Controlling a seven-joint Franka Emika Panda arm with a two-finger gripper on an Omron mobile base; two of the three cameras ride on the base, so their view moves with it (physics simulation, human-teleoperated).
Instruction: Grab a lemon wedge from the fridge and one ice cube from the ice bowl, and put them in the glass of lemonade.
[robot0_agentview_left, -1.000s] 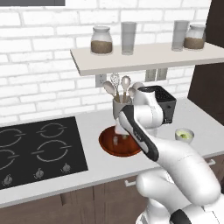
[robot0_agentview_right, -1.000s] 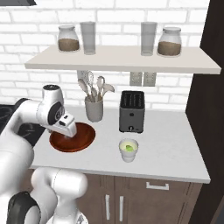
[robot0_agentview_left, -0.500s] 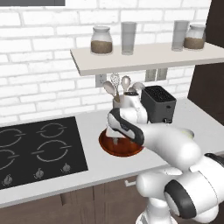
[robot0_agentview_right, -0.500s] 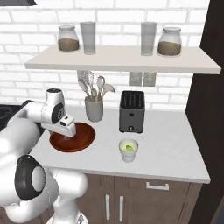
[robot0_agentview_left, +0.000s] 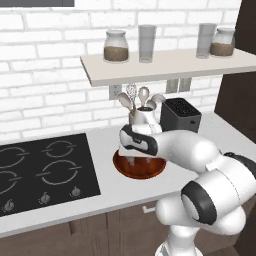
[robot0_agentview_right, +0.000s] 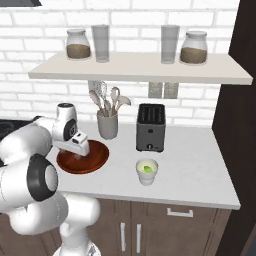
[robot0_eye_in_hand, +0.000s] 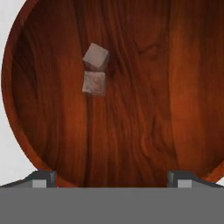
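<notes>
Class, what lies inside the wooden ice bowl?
Two ice cubes lie touching inside the ice bowl. In the right base view the hand covers them.

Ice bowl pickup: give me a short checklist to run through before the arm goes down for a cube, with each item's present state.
1. End effector open: ok, tips stand wide apart in the hand view.
2. End effector over the ice bowl: ok.
3. Ice cube available: ok, two cubes lie close together in the bowl.
4. One cube centred between the tips: not ok, both sit ahead of them.
5. Nothing held: ok.
6. Glass of lemonade upright and reachable on the counter: ok; a yellow-green piece shows inside it.
</notes>
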